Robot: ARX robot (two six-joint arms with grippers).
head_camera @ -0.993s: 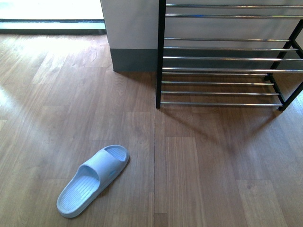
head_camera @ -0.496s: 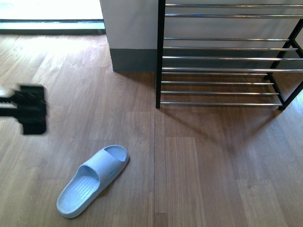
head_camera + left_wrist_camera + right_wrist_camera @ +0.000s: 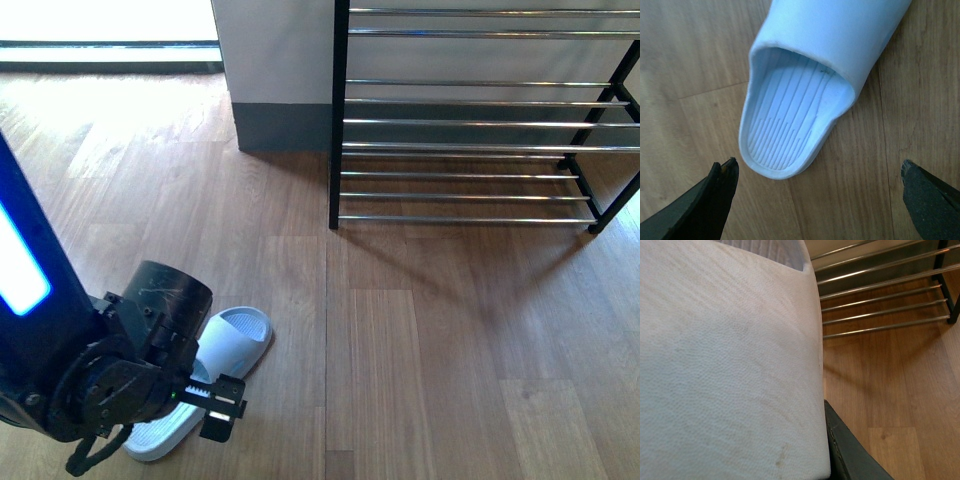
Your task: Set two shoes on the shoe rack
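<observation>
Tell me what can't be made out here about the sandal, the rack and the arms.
Sandal heel: front view, mostly hidden by the left arm.
Sandal toe: left wrist view, cut off by the frame edge.
Rack upper tiers: front view, cut off by the frame edge.
Right jaws: right wrist view, a white textured surface fills most of it; what it is, or whether the jaws grip it, is unclear.

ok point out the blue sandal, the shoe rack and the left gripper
blue sandal (image 3: 785,125), left wrist view, on its ribbed footbed
shoe rack (image 3: 340,120), front view, on its black left post
left gripper (image 3: 818,172), left wrist view, midway between its open fingertips
</observation>
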